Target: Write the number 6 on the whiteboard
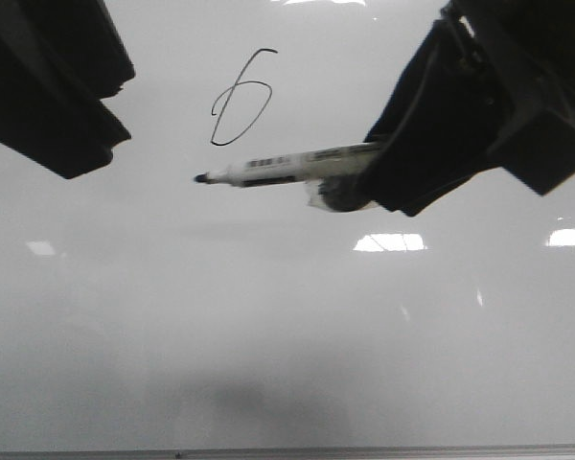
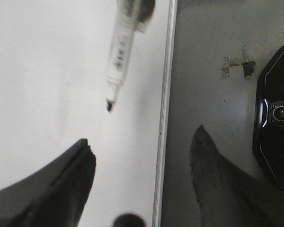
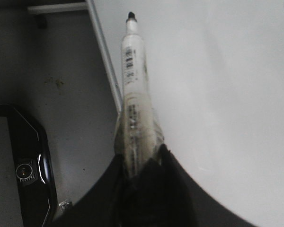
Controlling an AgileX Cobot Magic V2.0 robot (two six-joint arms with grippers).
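A thin black hand-drawn number 6 [image 1: 240,101] stands on the glossy whiteboard [image 1: 268,326]. My right gripper [image 1: 369,177] is shut on a white marker [image 1: 287,166], whose black tip points left, just below the 6. In the right wrist view the marker [image 3: 135,90] sticks out of the shut gripper [image 3: 141,163] over the whiteboard [image 3: 217,94]. My left gripper [image 2: 142,156] is open and empty, its jaws either side of the board's frame edge [image 2: 164,109]. The marker [image 2: 119,56] shows there too, tip over the whiteboard [image 2: 42,71].
Grey table [image 2: 213,104] lies beside the board. A black device [image 2: 277,113] with a round button lies on it, also in the right wrist view [image 3: 26,165]. Tape scraps [image 2: 236,66] stick to the table. The left arm [image 1: 48,77] hangs at upper left.
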